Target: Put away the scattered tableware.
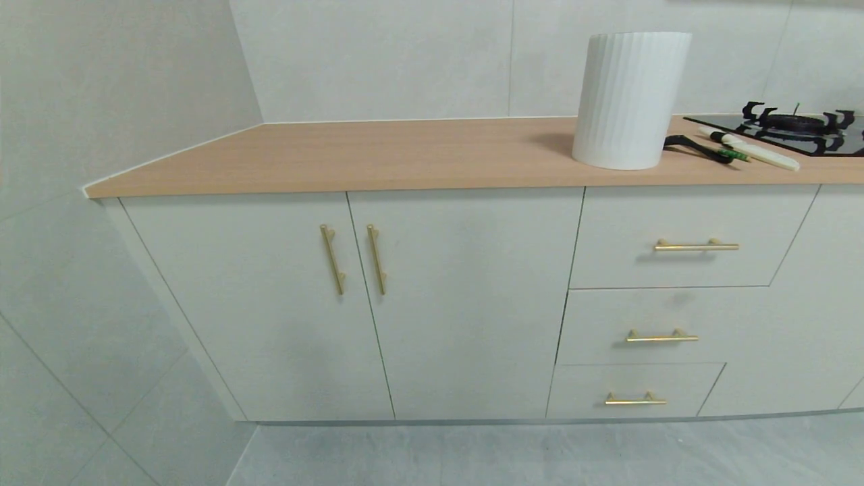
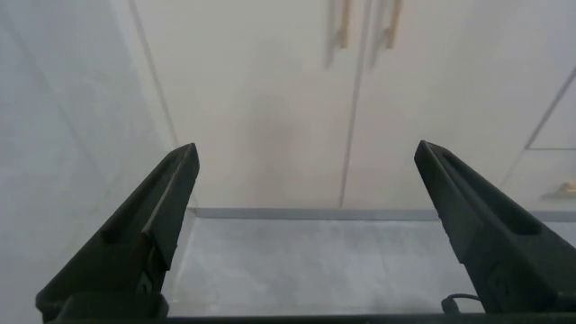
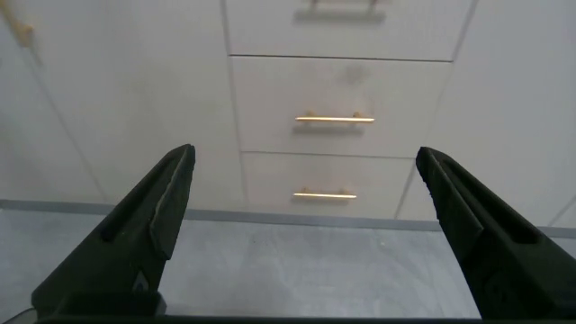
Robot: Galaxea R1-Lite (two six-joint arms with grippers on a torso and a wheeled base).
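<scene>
Upper right in the head view, slim black, green and cream tableware (image 1: 756,151) lies on the countertop (image 1: 371,155) beside a white ribbed holder (image 1: 631,101); left gripper (image 2: 306,148) and right gripper (image 3: 306,151) gape empty.

Looks out past the right gripper (image 3: 304,155), spread wide, with nothing between its 2 dark fingers (image 3: 148,216). Faces a stack of 3 pale drawers. Catches the lower part of the upper drawer (image 3: 351,31). Takes in the middle drawer (image 3: 342,90) with its gold bar handle (image 3: 335,118), and the lowest drawer (image 3: 270,180) with a shorter gold handle (image 3: 324,193). Meets a grey plinth strip (image 3: 270,219) under the drawers, then speckled grey floor (image 3: 306,265). Includes a plain cabinet door (image 3: 117,90) beside the stack, with a gold handle end (image 3: 22,31) at its far side.
</scene>
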